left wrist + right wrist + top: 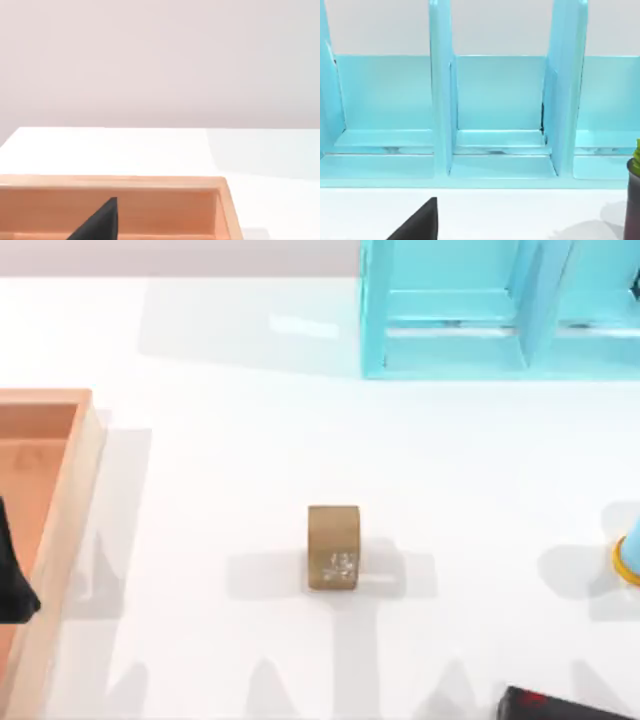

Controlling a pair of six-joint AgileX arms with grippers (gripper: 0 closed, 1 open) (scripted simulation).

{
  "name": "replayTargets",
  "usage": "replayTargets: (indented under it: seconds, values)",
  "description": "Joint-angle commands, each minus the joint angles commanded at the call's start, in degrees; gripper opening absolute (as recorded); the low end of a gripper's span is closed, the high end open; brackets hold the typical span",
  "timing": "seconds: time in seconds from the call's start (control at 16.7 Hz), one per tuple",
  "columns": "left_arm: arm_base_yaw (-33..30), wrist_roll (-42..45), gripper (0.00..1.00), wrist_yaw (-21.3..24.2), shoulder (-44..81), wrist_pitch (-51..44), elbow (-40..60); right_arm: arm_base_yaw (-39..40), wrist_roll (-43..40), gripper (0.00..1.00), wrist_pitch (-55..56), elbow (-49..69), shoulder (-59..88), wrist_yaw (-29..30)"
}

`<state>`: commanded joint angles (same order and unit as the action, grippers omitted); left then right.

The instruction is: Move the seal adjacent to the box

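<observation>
The seal (333, 548) is a small tan-brown block with whitish marks on its near face, lying alone on the white table about mid-way across. The box (82, 480), shallow, with a light-wood rim and orange-brown inside, sits at the table's left edge, well apart from the seal. A black part of my left gripper (14, 580) hangs over the box's inside; the left wrist view shows it (100, 224) above the box's rim (115, 182). A black part of my right gripper (420, 224) faces the cyan shelf, far from the seal.
A cyan shelf-like frame (490, 310) stands at the back right, its compartments (497, 100) open toward the table. A blue and yellow object (628, 558) is at the right edge. A black object with red marks (560, 706) lies at the front right. A dark object (634, 195) is near the shelf.
</observation>
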<state>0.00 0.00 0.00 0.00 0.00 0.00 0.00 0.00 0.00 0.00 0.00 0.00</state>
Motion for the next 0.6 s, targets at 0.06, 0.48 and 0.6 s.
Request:
replayTargets:
  seconds: [0.06, 0.48, 0.6]
  values:
    - [0.0, 0.0, 1.00, 0.0, 0.0, 0.0, 0.0, 0.0, 0.0, 1.00, 0.0, 0.0, 0.0, 0.0]
    - [-3.8, -3.7, 1.00, 0.0, 10.9, -7.0, 9.9, 0.0, 0.0, 1.00, 0.0, 0.0, 0.0, 0.0]
    - [-6.3, -6.2, 1.00, 0.0, 18.3, -11.7, 16.6, 0.0, 0.0, 1.00, 0.0, 0.0, 0.0, 0.0]
